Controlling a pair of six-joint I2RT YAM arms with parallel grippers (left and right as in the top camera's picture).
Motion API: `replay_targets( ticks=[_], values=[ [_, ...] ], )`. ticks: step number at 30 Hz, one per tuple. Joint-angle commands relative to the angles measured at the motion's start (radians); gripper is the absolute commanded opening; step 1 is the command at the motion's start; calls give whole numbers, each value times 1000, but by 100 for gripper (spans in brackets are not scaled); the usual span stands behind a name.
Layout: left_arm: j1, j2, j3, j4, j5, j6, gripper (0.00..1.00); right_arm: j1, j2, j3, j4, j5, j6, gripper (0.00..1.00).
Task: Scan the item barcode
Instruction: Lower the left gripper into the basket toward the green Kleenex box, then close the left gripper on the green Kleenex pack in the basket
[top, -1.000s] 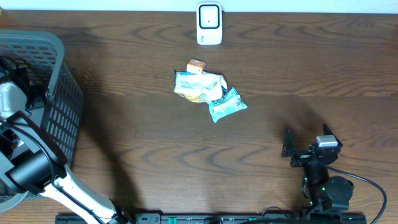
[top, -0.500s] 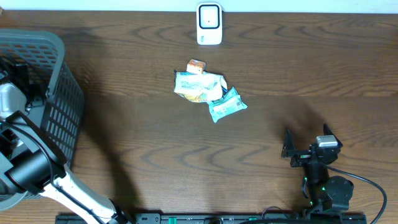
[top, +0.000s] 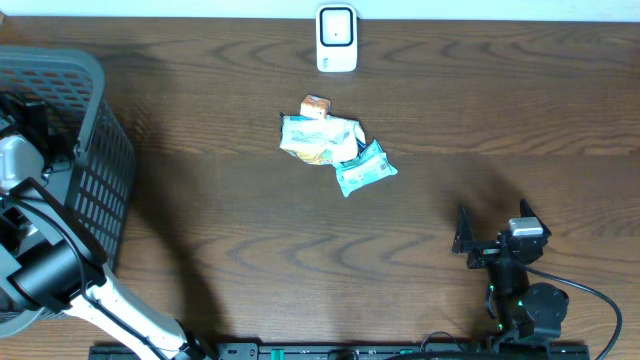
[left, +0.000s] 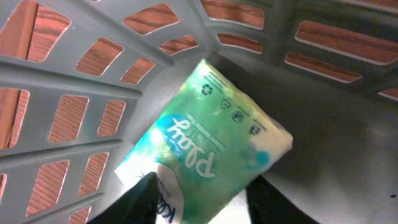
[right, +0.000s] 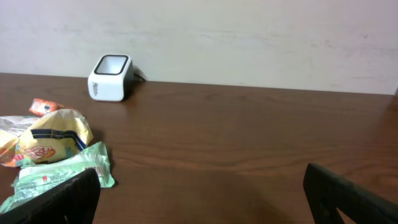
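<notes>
Left end effector (left: 205, 182) is down inside the gray basket (top: 95, 75) at 9 o'clock on the tabletop (top: 220, 210). Its two fingers (left: 146, 198) straddle the lower end of a green packet (left: 211, 137), which lies tilted on the basket floor with the printed side up. I cannot tell whether the grip is clamped or loose, since the contact is cut off at the frame edge.

Scanner (top: 337, 38) - white, upright, at 12 o'clock by the far edge, well apart from the basket.

Near the centre is a pile of snack packets (top: 315, 138) (overlapping), with a teal packet (top: 366, 168) at its 4 o'clock side and a small orange item (top: 316, 105) touching it at 12.

Right end effector (right: 202, 205) is at 4 o'clock - released, fingers spread wide, nothing between them, and well above the tabletop.
</notes>
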Motion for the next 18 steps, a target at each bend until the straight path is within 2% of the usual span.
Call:
replay_targets(
  ticks=[1, 9, 10, 11, 12, 14, 18],
  values=[
    [-5, 24, -11, 1, 22, -3, 36, -5, -6, -1, -5, 3, 14, 99],
    [-4, 24, -11, -2, 20, -33, 33, -5, -6, -1, -5, 3, 14, 99],
    [-4, 24, -11, -2, 21, -33, 36, -5, -6, -1, -5, 3, 14, 99],
    [-4, 24, -11, -1, 21, -33, 54, -5, -6, -1, -5, 3, 14, 99],
    [-3, 24, -11, 0, 21, -33, 61, -5, -6, -1, -5, 3, 14, 99],
    [-2, 24, -11, 2, 21, -33, 65, -5, -6, -1, -5, 3, 14, 99],
    [-2, 33, -12, 0, 21, -33, 65, -5, -6, -1, -5, 3, 14, 99]
  ],
)
